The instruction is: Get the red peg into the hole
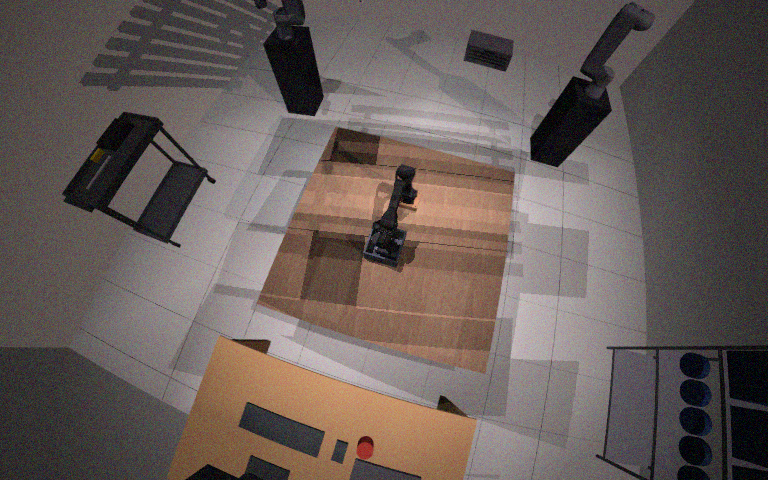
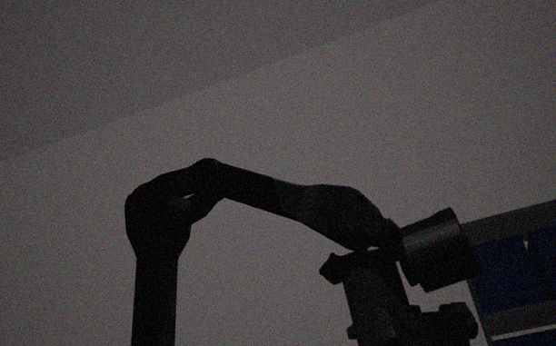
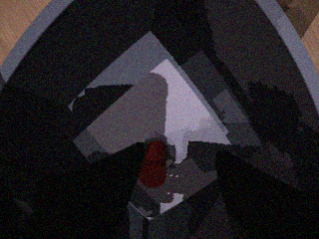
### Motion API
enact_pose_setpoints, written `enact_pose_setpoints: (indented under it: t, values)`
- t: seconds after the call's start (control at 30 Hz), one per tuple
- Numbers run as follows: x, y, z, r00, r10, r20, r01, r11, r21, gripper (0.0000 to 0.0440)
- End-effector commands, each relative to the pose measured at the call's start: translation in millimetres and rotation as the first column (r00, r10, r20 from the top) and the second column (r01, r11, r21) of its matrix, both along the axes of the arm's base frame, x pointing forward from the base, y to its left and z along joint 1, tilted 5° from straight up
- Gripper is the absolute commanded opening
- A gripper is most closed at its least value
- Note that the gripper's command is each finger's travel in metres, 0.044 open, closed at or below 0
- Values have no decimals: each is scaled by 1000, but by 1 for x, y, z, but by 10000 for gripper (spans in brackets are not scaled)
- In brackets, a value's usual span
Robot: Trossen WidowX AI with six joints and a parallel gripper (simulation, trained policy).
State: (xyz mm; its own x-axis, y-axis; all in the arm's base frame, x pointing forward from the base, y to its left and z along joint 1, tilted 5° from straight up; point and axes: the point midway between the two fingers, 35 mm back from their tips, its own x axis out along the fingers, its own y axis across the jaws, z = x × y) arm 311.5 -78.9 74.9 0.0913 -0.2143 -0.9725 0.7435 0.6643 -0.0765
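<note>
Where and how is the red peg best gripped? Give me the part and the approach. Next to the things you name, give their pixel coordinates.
Probably by the upper shaft of the red peg [image 3: 153, 166], from above, squeezing opposite long sides. Its slim, elongated shape offers those sides, and the walls of the box [image 1: 381, 260] [image 3: 25, 54] surround it, hampering a sideways approach.

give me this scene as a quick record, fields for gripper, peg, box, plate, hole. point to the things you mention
gripper: black parallel-jaw gripper [image 3: 179, 152], open, reaching down into the box
peg: red cylindrical peg [image 3: 153, 164], between the parted fingers, over the plate in the wrist view
box: open grey square-walled box [image 1: 384, 261] [image 3: 26, 46], on the wooden floor panel [image 1: 430, 288]
plate: pale square plate [image 3: 186, 105], inside the box
hole: cannot be made out; seating unclear
</note>
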Motion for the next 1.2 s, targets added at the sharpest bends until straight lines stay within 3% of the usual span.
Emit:
enact_pose_setpoints:
  t: [0.0, 0.13, 0.17, 0.3, 0.77, 1.17]
  values:
    - [29, 6, -6, 998, 20, 57, -23, 998, 58, 326]
    - [48, 9, 0, 993, 34, 112, -45, 994, 99, 431]
    - [54, 10, 2, 991, 38, 129, -53, 993, 109, 440]
    - [58, 1, 5, 991, 34, 129, -45, 996, 81, 440]
    - [101, 28, 47, 975, 132, 182, -164, 971, 174, 440]
    - [104, 30, 51, 972, 141, 190, -174, 969, 173, 440]
